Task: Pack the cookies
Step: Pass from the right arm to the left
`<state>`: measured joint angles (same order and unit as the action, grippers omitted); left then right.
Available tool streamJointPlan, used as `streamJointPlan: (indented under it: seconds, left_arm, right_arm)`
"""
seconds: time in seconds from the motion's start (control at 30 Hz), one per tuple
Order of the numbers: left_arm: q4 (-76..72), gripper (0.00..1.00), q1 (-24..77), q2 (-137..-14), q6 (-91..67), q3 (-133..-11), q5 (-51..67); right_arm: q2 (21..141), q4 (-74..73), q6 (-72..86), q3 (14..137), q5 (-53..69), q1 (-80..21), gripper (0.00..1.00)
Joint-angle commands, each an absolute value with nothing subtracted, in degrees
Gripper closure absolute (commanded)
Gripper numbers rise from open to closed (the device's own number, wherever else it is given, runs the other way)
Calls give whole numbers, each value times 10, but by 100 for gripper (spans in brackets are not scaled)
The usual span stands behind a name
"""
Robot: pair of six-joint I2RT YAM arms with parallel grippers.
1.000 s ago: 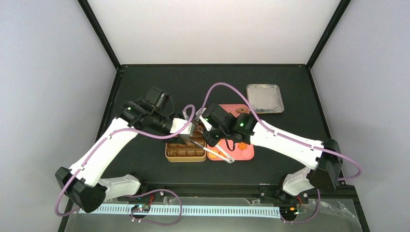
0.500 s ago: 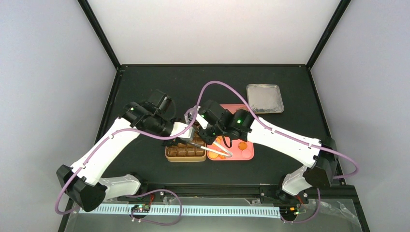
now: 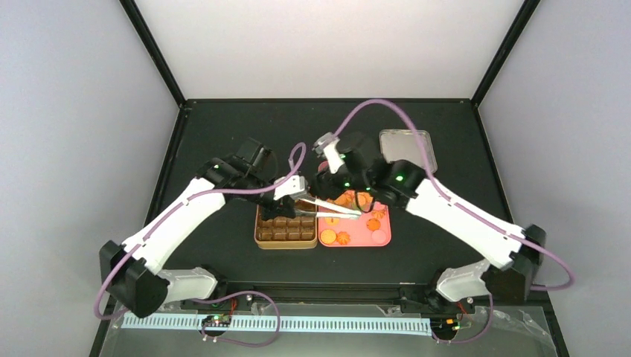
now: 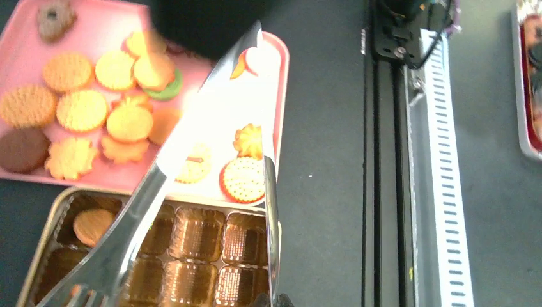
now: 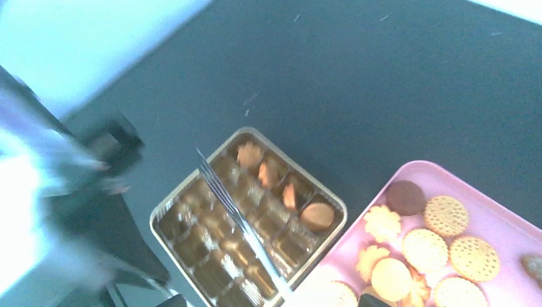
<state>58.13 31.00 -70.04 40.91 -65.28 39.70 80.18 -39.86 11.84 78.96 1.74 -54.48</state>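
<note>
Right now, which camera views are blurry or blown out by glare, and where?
Left wrist: glare whitens the tongs over the pink tray, and a dark blur crosses the top edge; right wrist: the left arm is smeared by motion, while the tin and cookies are readable; top external: sharp and evenly lit.

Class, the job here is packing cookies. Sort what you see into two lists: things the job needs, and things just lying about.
Belongs to the job: cookies, pink tray under them, gold tin, tongs, left gripper holding the tongs.

Just lying about: silver tray at back right, white slotted strip along the near edge.
</note>
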Motion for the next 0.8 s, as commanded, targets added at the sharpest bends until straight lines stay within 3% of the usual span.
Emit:
streamJointPlan:
  seconds: [0.0,0.23,0.5,0.77]
  left_arm:
    - [498,98,279,-744,241,-650,414]
    - [380,98,219,-729,61,-666,519]
    - [142,98,170,-654,-149,-651,612]
    - [7,98,166,-646,-292,-631,669]
  right_arm:
    - [702,-286,194,752,20,-500,25]
    - [555,-125,275,633,18,-479,2]
    - [452,47,384,468,19,-475,0]
    - [484,190,388,421,27,-475,0]
